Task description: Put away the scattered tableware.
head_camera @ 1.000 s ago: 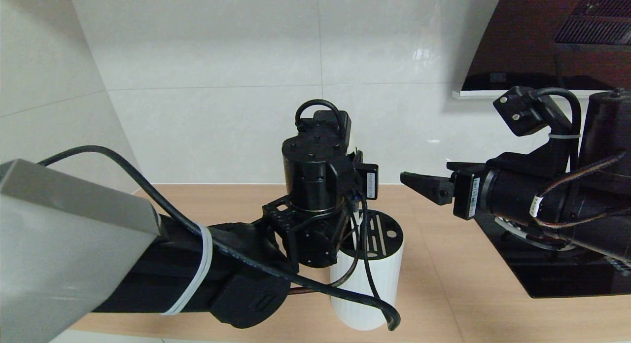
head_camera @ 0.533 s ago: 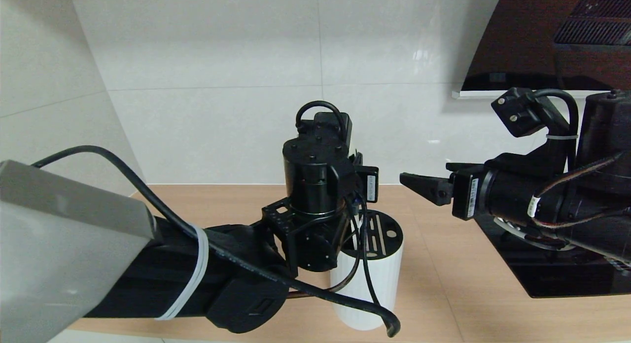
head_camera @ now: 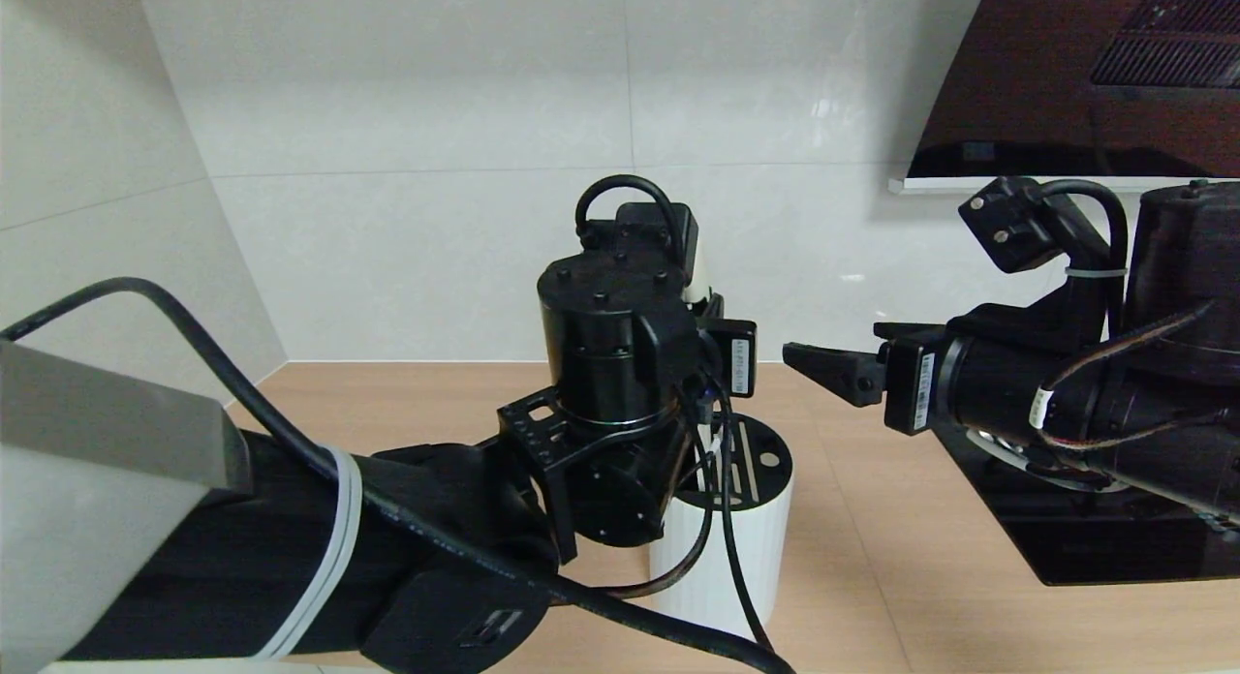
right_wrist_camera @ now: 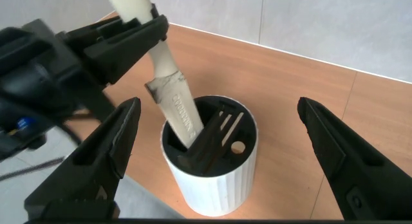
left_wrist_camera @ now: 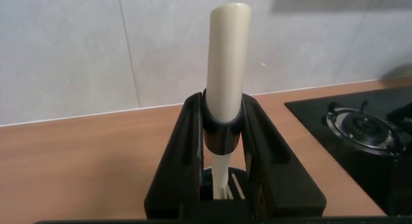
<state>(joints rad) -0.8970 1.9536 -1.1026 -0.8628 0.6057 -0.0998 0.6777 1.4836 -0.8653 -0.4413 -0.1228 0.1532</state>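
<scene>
As the left tool (left_wrist_camera: 223, 129) clamps the knife (left_wrist_camera: 226, 56), tip in the holder (right_wrist_camera: 212, 179), a straight push down looks next; right tool (head_camera: 831, 372), three o'clock, gapes.

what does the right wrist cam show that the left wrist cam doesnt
Only the right wrist view: the blade of the knife partly down in the white knife holder, the holder's slotted top, and the open right gripper with nothing in it.
Only the left wrist view: the black stove with a burner.
Both: the knife's cream handle clamped in the left gripper, the wooden counter and the white tiled wall.
</scene>
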